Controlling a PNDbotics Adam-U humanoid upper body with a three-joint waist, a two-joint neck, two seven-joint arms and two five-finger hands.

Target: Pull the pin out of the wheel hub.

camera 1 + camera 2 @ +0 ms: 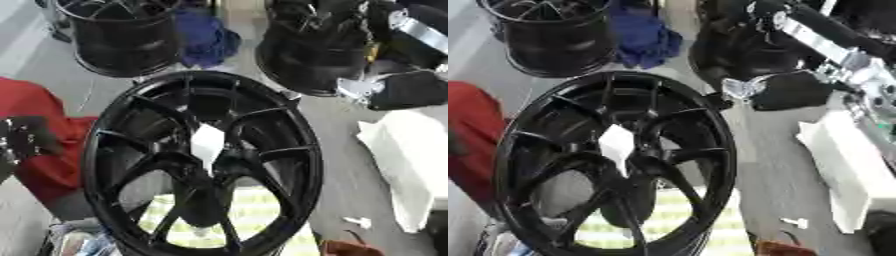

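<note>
Wheel hub (203, 162) bears a blank white tag (207, 141); right hand (794, 90) fingers' state unclear.

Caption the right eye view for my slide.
Robot's right hand hovers beside black wheel hub, white pin at its centre.

Spokes (254, 117) crowd hub (206, 167) — gaps between open.

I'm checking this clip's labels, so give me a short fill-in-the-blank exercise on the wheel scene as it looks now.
1. The big wheel hub in front is coloured ____.
2. The white piece sits at the hub's ____.
3. The cloth to the hub's left is ____.
4. The right hand shows at the ____ right of the view.

Missing words: black; centre; red; upper
</note>
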